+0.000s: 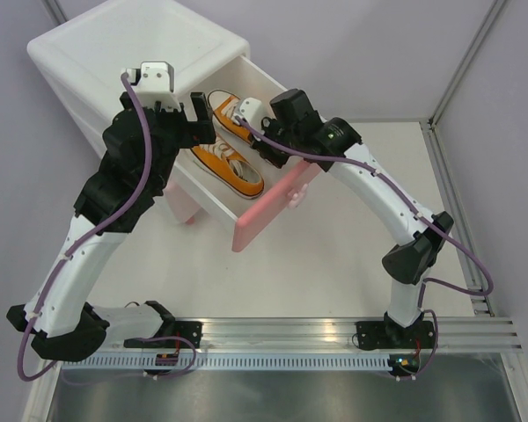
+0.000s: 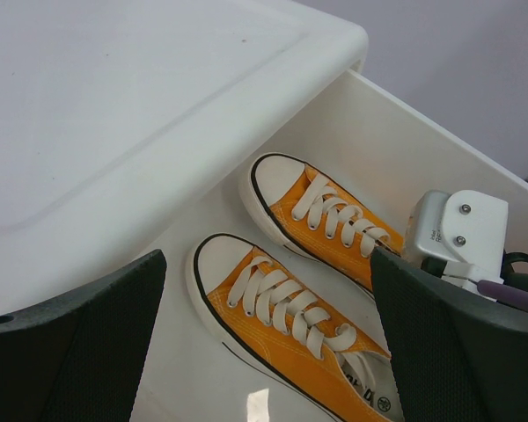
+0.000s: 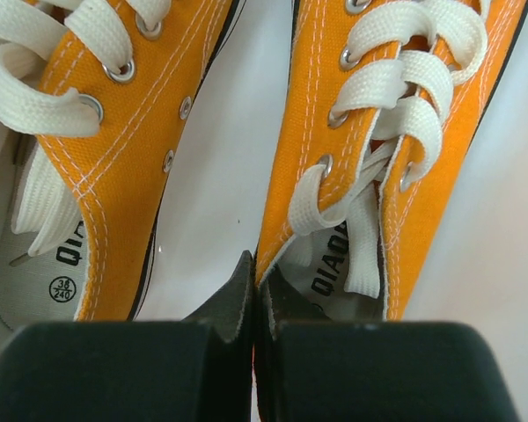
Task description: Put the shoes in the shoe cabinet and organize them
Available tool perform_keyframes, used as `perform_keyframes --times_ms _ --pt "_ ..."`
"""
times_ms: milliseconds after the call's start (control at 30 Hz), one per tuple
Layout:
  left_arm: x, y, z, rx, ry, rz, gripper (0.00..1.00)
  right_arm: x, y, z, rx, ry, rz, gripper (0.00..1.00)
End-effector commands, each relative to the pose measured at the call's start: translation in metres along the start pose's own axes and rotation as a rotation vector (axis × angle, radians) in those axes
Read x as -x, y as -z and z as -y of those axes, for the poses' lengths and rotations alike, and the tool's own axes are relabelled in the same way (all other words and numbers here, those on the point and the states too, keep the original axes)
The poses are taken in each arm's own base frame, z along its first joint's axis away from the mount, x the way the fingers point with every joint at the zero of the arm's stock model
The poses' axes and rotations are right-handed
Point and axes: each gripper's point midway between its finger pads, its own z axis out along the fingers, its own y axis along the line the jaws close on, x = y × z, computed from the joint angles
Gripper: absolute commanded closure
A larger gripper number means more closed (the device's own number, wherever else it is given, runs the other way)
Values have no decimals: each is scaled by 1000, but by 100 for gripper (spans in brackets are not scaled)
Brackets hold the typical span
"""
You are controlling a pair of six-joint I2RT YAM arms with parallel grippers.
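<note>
The white shoe cabinet (image 1: 132, 44) stands at the back left with its top drawer pulled out, pink front (image 1: 273, 207) toward the table's middle. Two orange shoes lie side by side in the drawer: the near one (image 1: 229, 165) (image 2: 282, 325) and the far one (image 1: 222, 107) (image 2: 326, 211). My left gripper (image 1: 196, 119) (image 2: 268, 352) hangs open above the near shoe and touches nothing. My right gripper (image 1: 249, 123) (image 3: 257, 290) is shut on the heel-side collar of the far shoe (image 3: 405, 132). The other orange shoe (image 3: 114, 132) lies beside it.
A pink cabinet foot (image 1: 183, 207) rests on the white table. A metal rail (image 1: 334, 330) runs along the near edge by the arm bases. A raised frame (image 1: 453, 176) borders the table's right side. The white drawer wall (image 2: 405, 123) stands beyond the far shoe.
</note>
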Motion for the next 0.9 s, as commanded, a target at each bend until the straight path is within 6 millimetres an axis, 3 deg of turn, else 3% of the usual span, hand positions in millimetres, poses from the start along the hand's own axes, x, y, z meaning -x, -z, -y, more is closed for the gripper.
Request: perform_keyframes --times_ms 0,400,600,667,867 --pt "20 1 -3 6 -13 54 0 22 6 8 -41 47 68 99" --pt "19 1 -3 6 -16 52 0 7 26 0 -51 56 0 99" --pt "19 2 -3 3 -11 52 0 8 32 0 -61 52 3 99" --pt "18 1 -2 3 -10 50 0 8 32 1 -64 51 3 96" --pt "18 2 -2 -2 -8 49 0 12 32 1 -68 42 17 73"
